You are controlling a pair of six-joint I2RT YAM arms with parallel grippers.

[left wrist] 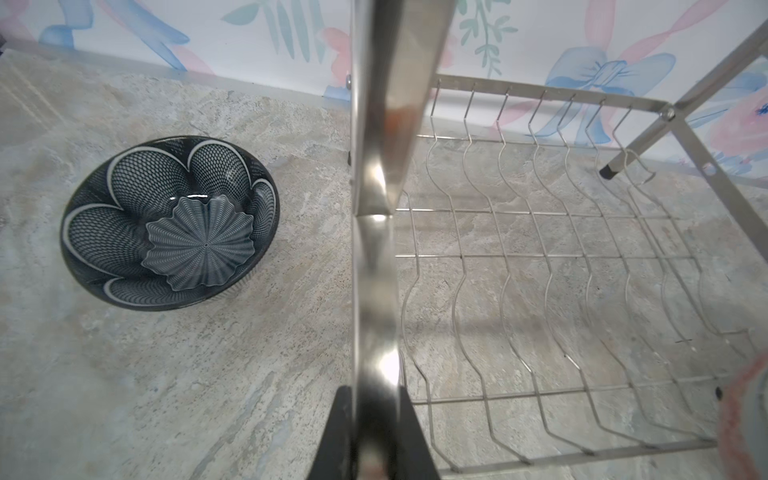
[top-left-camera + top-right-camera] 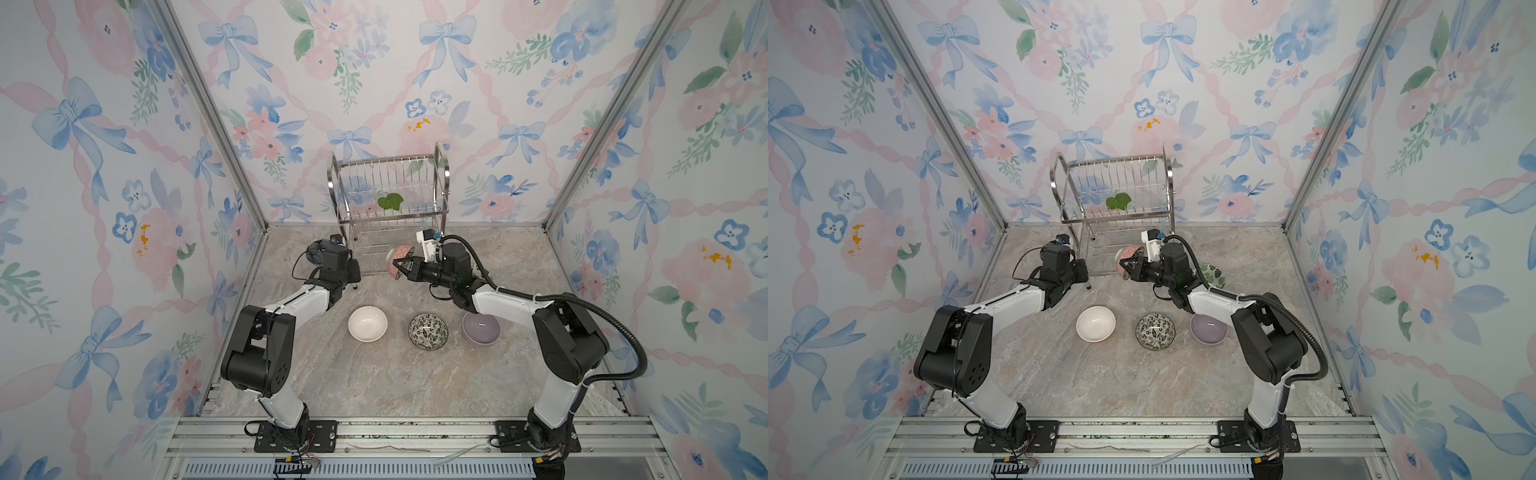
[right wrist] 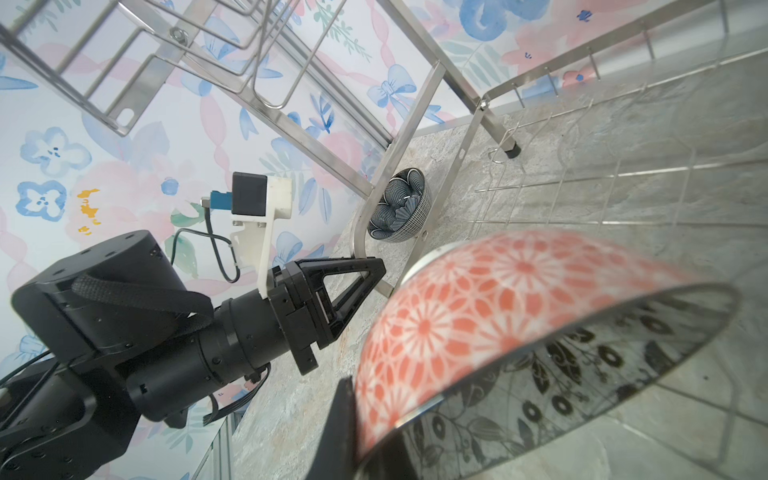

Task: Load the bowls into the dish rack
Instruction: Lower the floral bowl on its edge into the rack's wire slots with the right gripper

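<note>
Barely begun. Nothing yet in the dish rack (image 2: 388,195), upper centre of both top views: both tiers bare apart from the green leaf piece (image 2: 390,202). Pinched between the fingers of the left gripper (image 1: 376,436), lower centre of the left wrist view: the rack's steel side frame (image 1: 374,249), probably for steadying. Clamped by its rim in the right gripper (image 2: 398,270), jaws nearly together: one pink-outside bowl (image 2: 401,252), tipped on edge over the lower shelf's front middle, not yet slotted.

Waiting in a row on the table (image 2: 374,382), lower centre:
- white bowl (image 2: 368,324)
- black-and-white floral bowl (image 2: 428,331)
- lavender bowl (image 2: 482,328)

Mostly hidden behind the left arm (image 2: 291,299) in the top views, plain in the left wrist view: dark blue bowl (image 1: 170,222), just outside the rack. Half hidden behind the right arm (image 2: 1208,297): green-leaf bowl (image 2: 1213,273). Blurred by closeness in the right wrist view: the held bowl. Impossible to judge whether touching the shelf wires.
</note>
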